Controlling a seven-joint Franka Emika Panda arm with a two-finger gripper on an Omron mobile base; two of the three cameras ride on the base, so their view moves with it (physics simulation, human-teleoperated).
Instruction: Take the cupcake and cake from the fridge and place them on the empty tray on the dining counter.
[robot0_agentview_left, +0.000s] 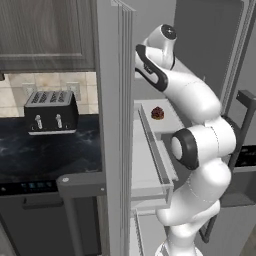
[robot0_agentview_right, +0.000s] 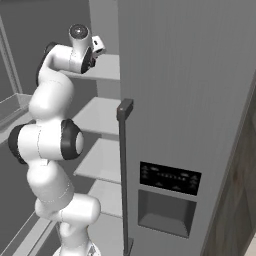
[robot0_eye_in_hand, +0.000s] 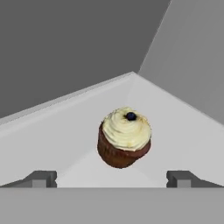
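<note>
The tall grey flat-fronted fridge (robot0_agentview_left: 112, 125) stands with its door swung wide, and the white arm reaches into it at an upper white shelf (robot0_agentview_right: 107, 67). On that shelf sits the small cupcake with pale cream frosting, a dark berry on top and a dark brown wrapper (robot0_eye_in_hand: 124, 138), standing close to the far corner where the back wall and a side wall meet. The gripper (robot0_eye_in_hand: 111, 178) is lined up with it: the two dark fingers (robot0_eye_in_hand: 41, 178) stand wide apart, gripping nothing, with the cupcake centred between them but a little way off. That spread looks chosen so that the fingers can slide past either side of the wrapper on the approach.

One shelf lower, in the left base view, the small round dark brown cake with a reddish top (robot0_agentview_left: 158, 113) rests on the white shelf near its far edge, apart from the arm's elbow, waiting its turn.

Room is tight. The walls crowd the cupcake on the far and right sides, so the open way in and out is the near shelf front. The door's clear bin (robot0_agentview_left: 155, 155) juts in on the left of the arm, and the right door with its dark vertical bar handle (robot0_agentview_right: 123, 170) closes off the other side. A straight pull-back seems the safest retreat.
</note>
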